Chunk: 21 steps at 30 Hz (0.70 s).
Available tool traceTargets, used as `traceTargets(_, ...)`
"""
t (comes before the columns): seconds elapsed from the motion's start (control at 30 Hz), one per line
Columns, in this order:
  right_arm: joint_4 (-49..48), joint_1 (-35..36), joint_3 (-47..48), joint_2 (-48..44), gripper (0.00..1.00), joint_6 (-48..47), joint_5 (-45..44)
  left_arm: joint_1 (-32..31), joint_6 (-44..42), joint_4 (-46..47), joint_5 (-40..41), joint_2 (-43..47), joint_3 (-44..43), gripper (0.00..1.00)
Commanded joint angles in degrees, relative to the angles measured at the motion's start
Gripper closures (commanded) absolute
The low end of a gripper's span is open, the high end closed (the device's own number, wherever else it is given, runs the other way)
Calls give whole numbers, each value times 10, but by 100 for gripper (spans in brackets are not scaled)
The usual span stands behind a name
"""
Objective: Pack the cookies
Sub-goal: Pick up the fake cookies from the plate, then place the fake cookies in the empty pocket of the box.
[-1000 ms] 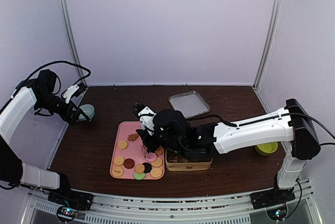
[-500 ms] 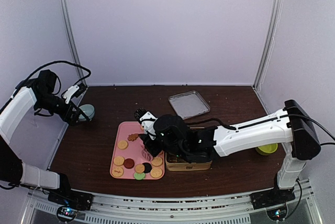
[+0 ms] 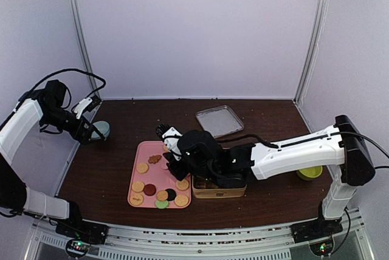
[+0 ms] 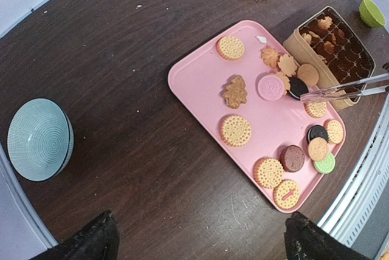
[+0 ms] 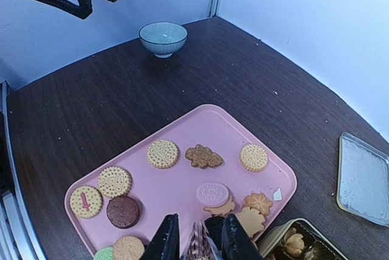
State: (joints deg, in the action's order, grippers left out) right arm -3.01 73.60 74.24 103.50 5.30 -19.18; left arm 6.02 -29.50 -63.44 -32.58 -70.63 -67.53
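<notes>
The cookies lie on a pink tray (image 5: 182,190) (image 4: 200,84) (image 3: 150,169): round tan ones (image 5: 163,153), a brown leaf-shaped one (image 5: 204,157), a pink one (image 5: 213,194) and a black one (image 5: 214,226) (image 4: 298,85). My right gripper (image 5: 199,242) (image 3: 178,166) hangs over the tray's right side, shut on clear tongs (image 4: 340,87). The tong tips sit by the black cookie. I cannot tell whether they grip it. My left gripper (image 4: 203,242) (image 3: 91,127) is open and empty, high over the table's left side.
A gold tin (image 3: 219,188) (image 4: 331,47) with brown paper cups stands against the tray's right edge. Its lid (image 3: 220,120) (image 5: 363,178) lies behind. A pale blue bowl (image 3: 100,129) (image 4: 39,140) sits far left. A green cup (image 3: 310,172) is at the right.
My right gripper's jaws have narrowed on the tongs, and the arm has shifted slightly over the tray. The left arm has stayed still.
</notes>
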Motion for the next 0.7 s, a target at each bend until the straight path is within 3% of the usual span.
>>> traceTargets(0.0,-7,0,35,-53,100,-8,-21,3,-7,-9,-21,-8,-22,2)
traceTargets(0.37,-28,-57,-51,-142,100,12,-24,3,-11,-18,-14,-12,-24,2)
traceTargets(0.67,-9,-64,-119,-181,100,36,-16,3,-14,-18,-19,-16,-20,2)
